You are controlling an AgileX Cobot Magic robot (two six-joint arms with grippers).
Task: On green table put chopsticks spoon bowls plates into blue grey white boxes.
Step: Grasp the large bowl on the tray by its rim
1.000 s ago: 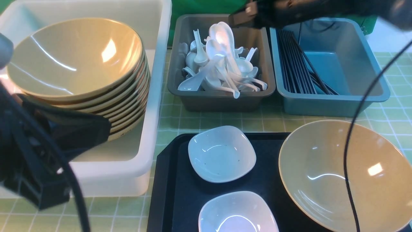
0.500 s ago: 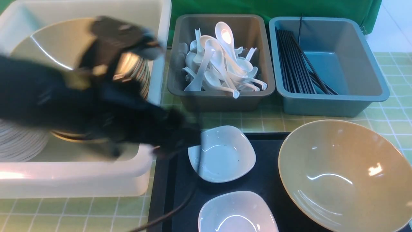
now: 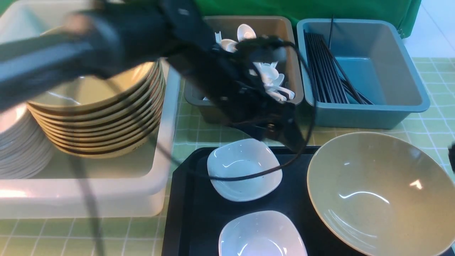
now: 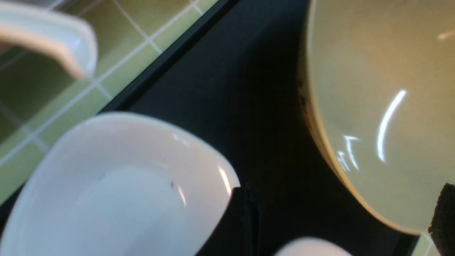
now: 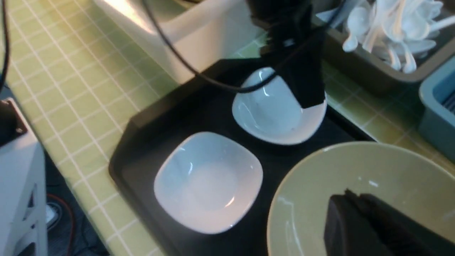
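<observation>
My left gripper (image 3: 289, 137) hangs open and empty over the back edge of the black tray (image 3: 188, 213), by the far white plate (image 3: 241, 170). In the left wrist view, one finger (image 4: 442, 220) is over the loose tan bowl (image 4: 384, 106) and the plate (image 4: 117, 185) lies on the other side. A second plate (image 3: 261, 234) lies nearer. The loose bowl (image 3: 376, 192) sits on the tray's right. My right gripper (image 5: 346, 201) looks shut and empty above that bowl (image 5: 355, 167). Spoons (image 3: 272, 74) fill the grey box (image 3: 209, 113). Chopsticks (image 3: 325, 71) lie in the blue box (image 3: 355, 115).
The white box (image 3: 167, 117) at the left holds a stack of tan bowls (image 3: 99, 121) and a stack of white plates (image 3: 17, 149). The left arm and its cable cross over the white and grey boxes. The green table (image 3: 430, 128) shows around the tray.
My left arm has swung right from over the white box to the back of the tray. My right arm has left the space above the grey box.
</observation>
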